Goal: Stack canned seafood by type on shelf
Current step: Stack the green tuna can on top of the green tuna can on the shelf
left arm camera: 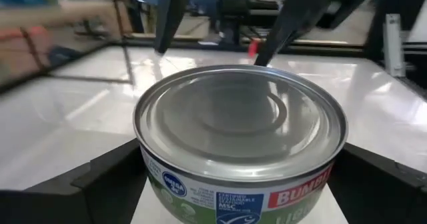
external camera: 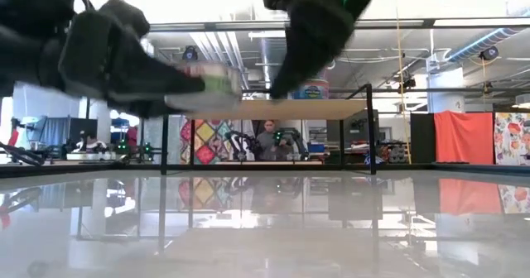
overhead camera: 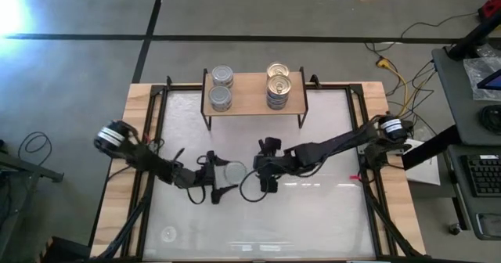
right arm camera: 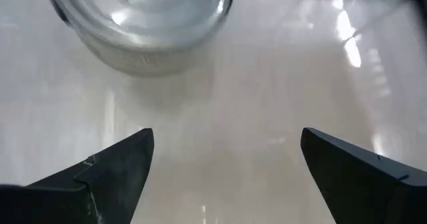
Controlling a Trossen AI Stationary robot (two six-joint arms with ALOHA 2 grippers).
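Tin [left arm camera: 240, 141] upright, silver top up, in left hand [overhead camera: 221, 178].

The high view looks straight down on the whole counter [overhead camera: 313, 208], with both arms and the shelf [overhead camera: 254, 93] at its far edge. The low view sits at counter height and faces level across the glossy surface toward the shelf [external camera: 273, 108] and the room behind. The left wrist view looks forward, very close on a silver-topped can [left arm camera: 240, 127] that fills most of the picture. The right wrist view points down at the counter from close above and catches the same can [right arm camera: 140, 17], also visible from overhead [overhead camera: 232, 171].
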